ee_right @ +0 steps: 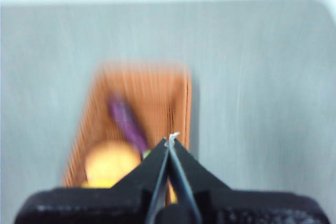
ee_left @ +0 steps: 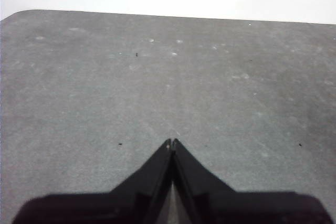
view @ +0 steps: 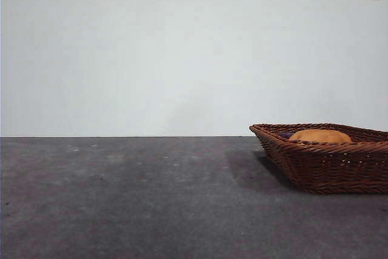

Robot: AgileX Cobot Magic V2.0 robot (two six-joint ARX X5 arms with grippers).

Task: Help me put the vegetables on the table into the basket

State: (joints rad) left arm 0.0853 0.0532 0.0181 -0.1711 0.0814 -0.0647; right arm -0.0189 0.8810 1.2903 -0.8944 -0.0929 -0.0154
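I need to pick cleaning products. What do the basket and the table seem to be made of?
The basket looks like woven wicker or rattan, brown with a slight sheen: braided rim and visible strands on its flared wall. It could be an imitation. The table looks like a matte dark grey surface with pale speckles, perhaps laminate or stone-like composite. The look leaves that open.

My right wrist view is blurred, and the front view cuts the basket (view: 324, 165) off at its edge.
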